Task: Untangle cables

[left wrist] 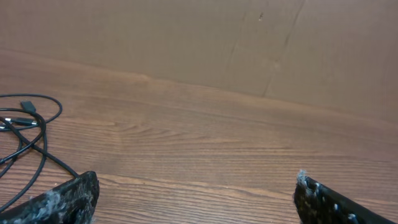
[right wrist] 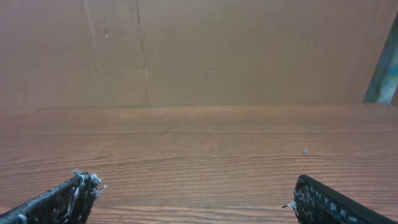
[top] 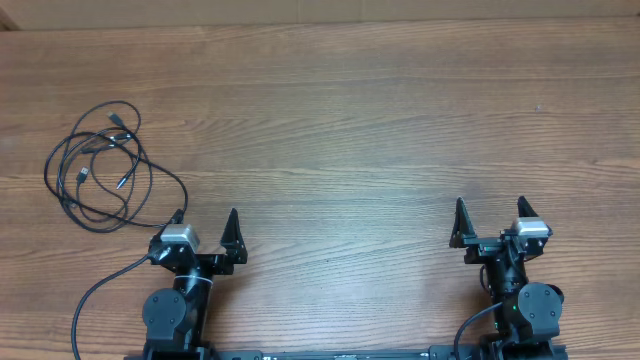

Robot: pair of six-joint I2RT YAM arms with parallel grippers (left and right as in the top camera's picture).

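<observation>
The cables (top: 100,165) lie in a tangled heap of thin black loops at the table's left side, with small plug tips showing inside the loops. In the left wrist view part of the cables (left wrist: 28,127) shows at the left edge. My left gripper (top: 205,222) stands open near the front edge, just right of the heap, nothing between its fingers (left wrist: 68,196). One cable strand runs up close to its left finger. My right gripper (top: 490,210) is open at the front right, far from the cables, with only bare wood between its fingers (right wrist: 323,202).
The wooden table (top: 350,120) stretches wide between and beyond both arms. A brown cardboard wall (right wrist: 186,50) stands along the far edge. A thicker black wire (top: 95,295) loops from the left gripper at the front left.
</observation>
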